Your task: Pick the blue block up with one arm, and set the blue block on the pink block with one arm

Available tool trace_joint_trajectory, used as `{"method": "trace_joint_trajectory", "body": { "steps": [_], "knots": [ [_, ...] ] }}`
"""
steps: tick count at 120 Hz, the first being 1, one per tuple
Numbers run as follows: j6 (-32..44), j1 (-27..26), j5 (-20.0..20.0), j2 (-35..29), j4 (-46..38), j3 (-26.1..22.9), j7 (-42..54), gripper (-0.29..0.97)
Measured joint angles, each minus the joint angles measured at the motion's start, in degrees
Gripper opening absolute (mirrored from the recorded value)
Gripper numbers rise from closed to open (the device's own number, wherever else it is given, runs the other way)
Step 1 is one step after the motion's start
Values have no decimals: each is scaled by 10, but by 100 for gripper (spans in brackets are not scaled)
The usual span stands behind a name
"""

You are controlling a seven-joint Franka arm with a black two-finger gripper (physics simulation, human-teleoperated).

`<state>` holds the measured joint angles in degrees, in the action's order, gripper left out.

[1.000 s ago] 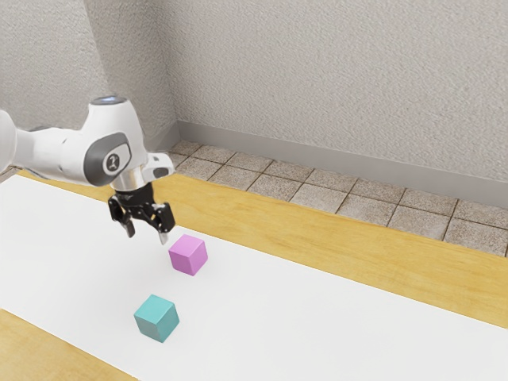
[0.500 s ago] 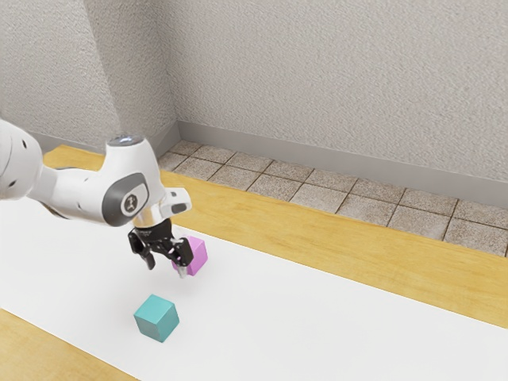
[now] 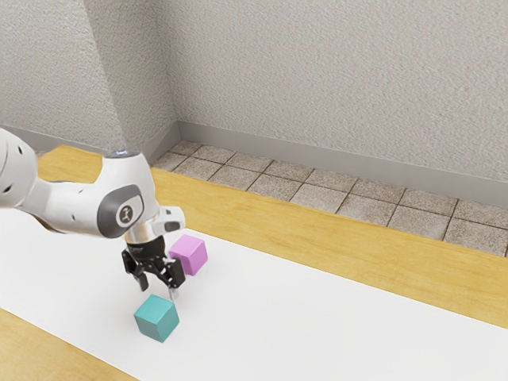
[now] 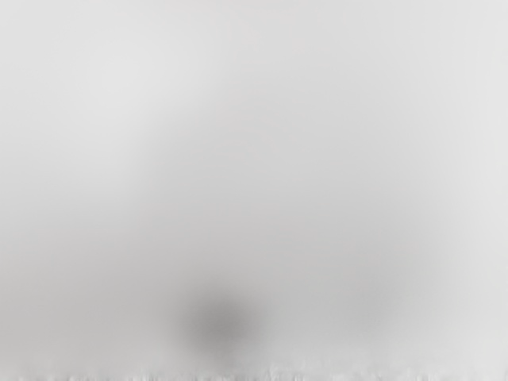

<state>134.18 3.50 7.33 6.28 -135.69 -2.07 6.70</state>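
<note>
A teal-blue block (image 3: pixel 156 317) rests on the white table surface (image 3: pixel 302 317) near the front. Behind it and slightly toward the exterior view's right sits a pink block (image 3: pixel 189 254). My black gripper (image 3: pixel 158 289) hangs open just above the blue block, its fingertips a short way over the block's top, with nothing between them. It stands in front of and to the left of the pink block, apart from it. The wrist view gives a pale blurred white surface (image 4: pixel 254 159) with a dim grey shadow (image 4: pixel 218 317) under the hand.
A wooden border (image 3: pixel 341 238) runs along the far side of the white surface, and another strip (image 3: pixel 40 349) lies at the near left corner. Beyond are a tiled floor (image 3: pixel 357 198) and grey walls.
My arm has swung forward and downward, from beside the pink block to just over the blue block. Both blocks have stayed in place. The fingers remain open.
</note>
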Motion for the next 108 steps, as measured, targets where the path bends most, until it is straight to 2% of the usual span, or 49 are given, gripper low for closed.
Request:
{"method": "trace_joint_trajectory", "body": {
  "steps": [61,108],
  "knots": [
    [-6,-37,20,-27,-26,0,45,63],
    [-31,-31,35,-67,-82,-2,61,62]
  ]
}}
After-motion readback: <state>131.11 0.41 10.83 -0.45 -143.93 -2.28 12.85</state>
